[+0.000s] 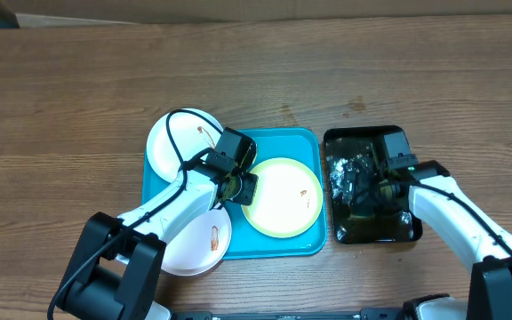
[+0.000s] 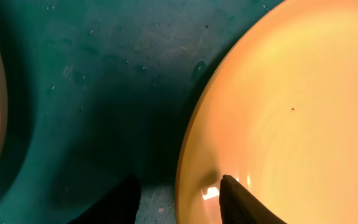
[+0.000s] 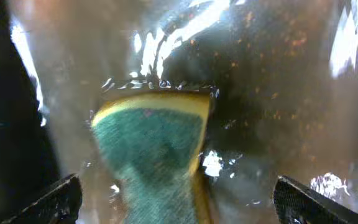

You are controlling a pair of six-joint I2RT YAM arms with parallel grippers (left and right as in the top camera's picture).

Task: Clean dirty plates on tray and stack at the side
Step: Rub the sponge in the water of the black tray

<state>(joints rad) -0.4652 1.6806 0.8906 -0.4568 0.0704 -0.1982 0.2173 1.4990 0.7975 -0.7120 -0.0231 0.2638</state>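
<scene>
The turquoise tray [image 1: 274, 246] lies mid-table. The plate with the yellow-green rim [image 1: 284, 197] lies flat on its right half, with a small reddish smear. One white plate [image 1: 172, 142] overlaps the tray's far left corner. Another white plate [image 1: 198, 244] overlaps its near left corner. Both carry reddish-brown smears. My left gripper [image 1: 238, 184] is open at the rimmed plate's left edge. In the left wrist view the fingers [image 2: 178, 182] straddle that plate's rim [image 2: 291, 112] above the tray floor [image 2: 104, 74]. My right gripper [image 1: 376, 191] is open.
A glossy black tray [image 1: 407, 233] holding water stands right of the turquoise tray. A green and yellow sponge [image 3: 154, 155] lies in it, between my right fingers [image 3: 178, 182] and not gripped. Bare wooden table surrounds both trays.
</scene>
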